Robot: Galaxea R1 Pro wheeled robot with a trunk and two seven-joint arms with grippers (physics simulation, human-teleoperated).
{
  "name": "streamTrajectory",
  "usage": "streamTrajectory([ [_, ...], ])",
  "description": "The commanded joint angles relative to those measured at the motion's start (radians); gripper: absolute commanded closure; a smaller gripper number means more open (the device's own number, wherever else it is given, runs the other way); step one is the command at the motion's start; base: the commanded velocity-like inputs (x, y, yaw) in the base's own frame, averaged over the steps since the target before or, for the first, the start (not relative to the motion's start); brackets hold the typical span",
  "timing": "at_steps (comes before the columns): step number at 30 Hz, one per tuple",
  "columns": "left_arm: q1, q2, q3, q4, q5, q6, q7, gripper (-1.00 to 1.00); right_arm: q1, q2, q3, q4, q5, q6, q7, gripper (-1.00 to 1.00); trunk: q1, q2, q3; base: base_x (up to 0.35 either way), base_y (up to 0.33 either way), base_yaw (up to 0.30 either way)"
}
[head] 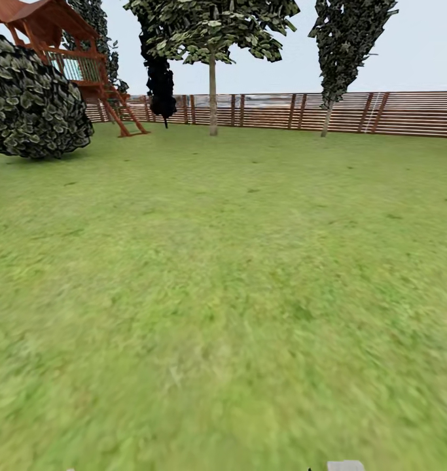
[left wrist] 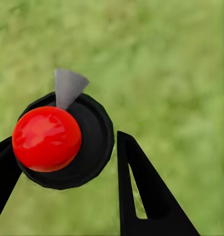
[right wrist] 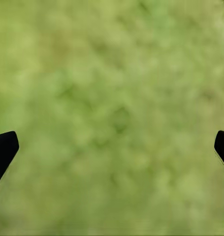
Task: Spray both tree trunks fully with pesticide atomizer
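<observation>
In the left wrist view the pesticide atomizer [left wrist: 87, 147] shows as a black round body with a glossy red ball on top and a grey cone nozzle. My left gripper [left wrist: 65, 140] is shut on it, one black finger on each side, with grass below. My right gripper [right wrist: 116, 137] is open over bare grass, with nothing between its fingertips. In the head view one tree [head: 212, 39] with a pale straight trunk [head: 213, 98] stands far ahead by the fence, across the lawn [head: 223, 294].
A brown slat fence [head: 354, 112] closes the far side. A dark bushy tree [head: 160, 82] and a dark columnar thin-stemmed tree [head: 347, 46] stand along it. At the far left are a large round bush [head: 33, 104] and a red wooden playhouse [head: 72, 52].
</observation>
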Motion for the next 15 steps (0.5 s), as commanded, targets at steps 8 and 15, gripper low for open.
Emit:
streamTrajectory([
  [8, 0.000, -0.002, 0.000, 0.002, -0.011, -0.004, 0.006, 1.00, -0.001, 0.000, -0.007, 0.001, 0.011, -0.003, -0.003, -1.00, 0.000, 0.000, -0.001, 0.336, 0.000, 0.000],
  [15, 0.000, -0.002, 0.001, 0.001, -0.011, -0.004, 0.006, 1.00, -0.001, 0.000, -0.007, 0.001, 0.011, -0.003, -0.003, -1.00, 0.000, 0.000, -0.001, 0.335, 0.000, 0.000],
])
